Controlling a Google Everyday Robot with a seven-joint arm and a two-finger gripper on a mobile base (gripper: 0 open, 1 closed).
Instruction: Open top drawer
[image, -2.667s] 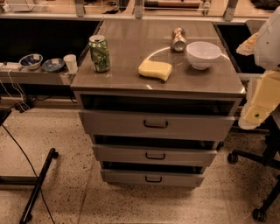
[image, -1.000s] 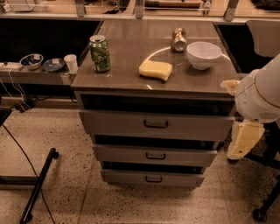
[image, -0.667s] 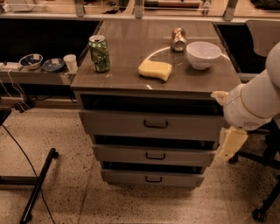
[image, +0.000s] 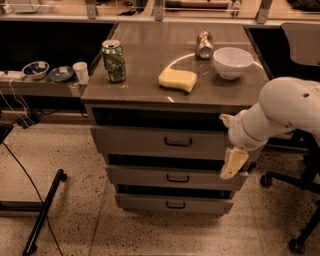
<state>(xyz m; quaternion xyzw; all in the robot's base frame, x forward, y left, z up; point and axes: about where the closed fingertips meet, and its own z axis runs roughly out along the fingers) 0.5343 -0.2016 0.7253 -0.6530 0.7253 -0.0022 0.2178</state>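
Gripper (image: 234, 163): cream-coloured, hangs pointing down at the right end of the cabinet front, over the lower right corner of the top drawer (image: 140, 142), well to the right of its handle (image: 178, 143). It is spread wide open; nothing seen in its hold. Grey cabinet (image: 150, 55) fills mid-frame, its flat top bearing small items. White arm (image: 280, 112) comes in from the right edge, bulky, angled down-left towards the cabinet. Office chair (image: 300, 45) behind the arm at far right, casters on the speckled floor. Top drawer sits directly under the cabinet top with a dark gap above its front; dark bail handle at centre, untouched. Middle drawer (image: 140, 176) and bottom drawer (image: 150, 202) below, each narrower. Black stand (image: 42, 212) lies on the floor, lower left. On top: white bowl (image: 232, 62) right rear; yellow sponge (image: 178, 79) near centre; green can (image: 114, 61) upright at left; metal can (image: 204, 44) on its side just left of the bowl.
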